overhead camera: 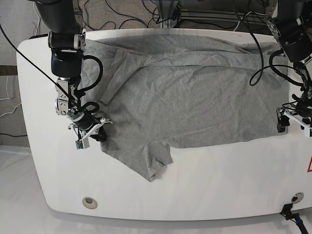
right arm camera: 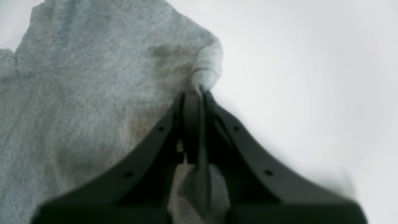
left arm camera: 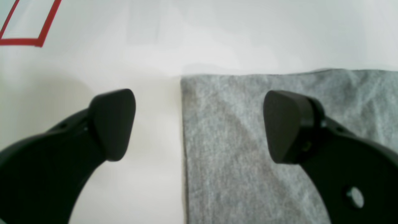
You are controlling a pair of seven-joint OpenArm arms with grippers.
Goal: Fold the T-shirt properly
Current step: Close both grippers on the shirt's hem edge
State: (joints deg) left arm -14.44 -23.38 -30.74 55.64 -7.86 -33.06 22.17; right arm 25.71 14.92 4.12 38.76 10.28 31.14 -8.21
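A grey T-shirt (overhead camera: 195,97) lies spread over the white table (overhead camera: 219,185), with a sleeve (overhead camera: 153,165) pointing to the front edge. In the base view my right gripper (overhead camera: 95,130) is at the shirt's left edge. The right wrist view shows the right gripper (right arm camera: 194,93) shut on a bunched fold of grey cloth (right arm camera: 93,93). My left gripper (overhead camera: 291,119) stands open at the shirt's right front corner. One left finger (left arm camera: 113,124) is over bare table and the other over the cloth (left arm camera: 236,140), so the jaws straddle the shirt's straight edge.
A red tape outline (left arm camera: 43,28) marks the table beyond the left gripper, and a red mark (overhead camera: 309,168) shows at the table's right edge. Round fittings (overhead camera: 89,201) sit near the front corners. Cables (overhead camera: 131,19) run behind the table.
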